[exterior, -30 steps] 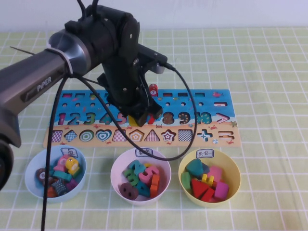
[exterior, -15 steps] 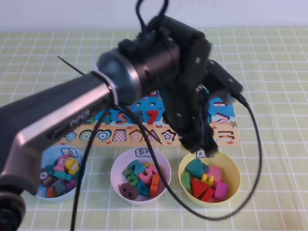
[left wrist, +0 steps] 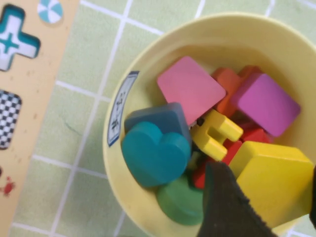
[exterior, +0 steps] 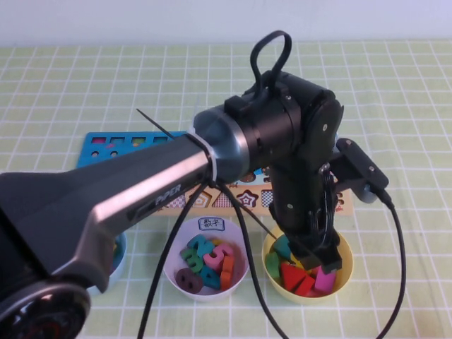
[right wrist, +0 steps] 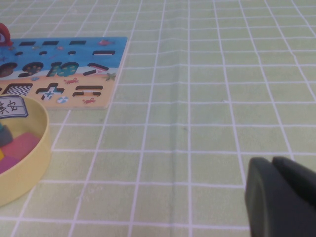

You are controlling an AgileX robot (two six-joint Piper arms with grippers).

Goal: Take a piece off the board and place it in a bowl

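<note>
Bowl [exterior: 344, 272] is the landmark here: the left gripper [exterior: 316, 256] hangs directly over it, low among the blocks, because the piece [left wrist: 274, 180] must drop inside and not on the cloth. In the left wrist view the yellow piece sits between the dark fingers [left wrist: 224, 205], pressed at its sides, so the gripper is closed on it and has not let go. The piece is above the far side of the bowl from its white label [left wrist: 121, 109], touching or nearly touching the red blocks under it; which one, the views do not settle. The board [exterior: 116, 145] lies behind the bowl, mostly hidden by the arm. The right gripper [right wrist: 281, 197] rests low over the cloth, well apart from the bowl on its right side, its fingers together and holding nothing, probably parked. Opening the left fingers seems the only step left.
</note>
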